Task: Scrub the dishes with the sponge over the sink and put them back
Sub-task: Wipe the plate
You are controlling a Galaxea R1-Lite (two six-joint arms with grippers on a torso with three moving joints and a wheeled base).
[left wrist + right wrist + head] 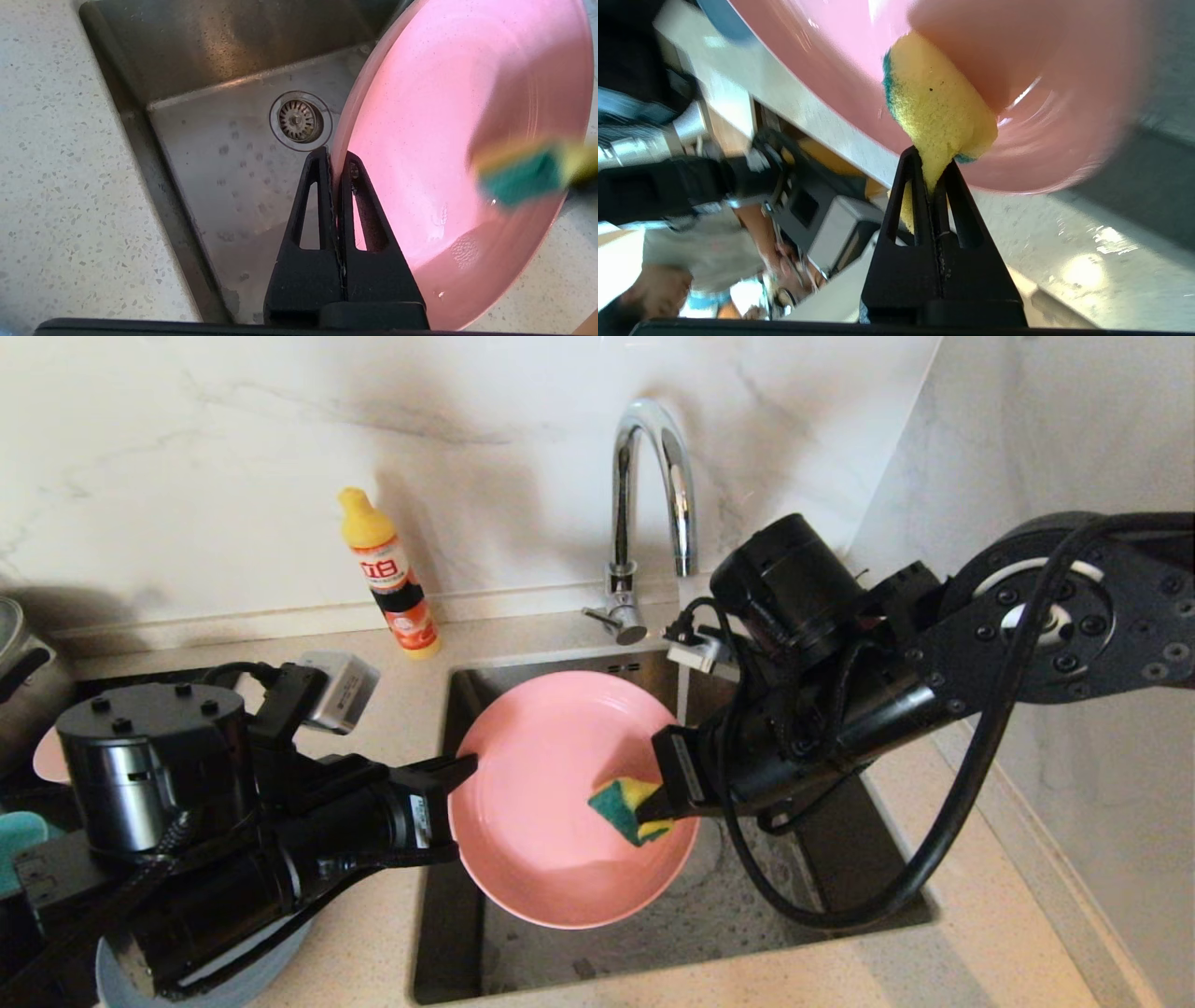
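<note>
Holding the pink plate (551,803) up over the sink (840,859), the left gripper (462,767) has its jaws clamped on the plate's rim. The plate is tilted, with its hollow side facing up and toward the right arm. In the left wrist view the two black fingers (310,205) pinch the thin rim (332,158) between them, and the round drain (300,120) lies on the sink floor below.

The right gripper (665,800) comes in from the right side. Its jaws are squeezed tight on the sponge (625,807). The sponge is yellow with a green layer, and it presses on the inside of the plate, near the lower right part. In the right wrist view the sponge (936,107) is bent and squashed against the plate (1041,93).

A shiny tap (649,513) stands behind the sink. A yellow and orange bottle (390,574) stands on the surface (392,709) by the wall, left of the tap. A blue plate (233,980) sits on the surface under the left arm. A steel pot (23,681) is at the far left edge.
</note>
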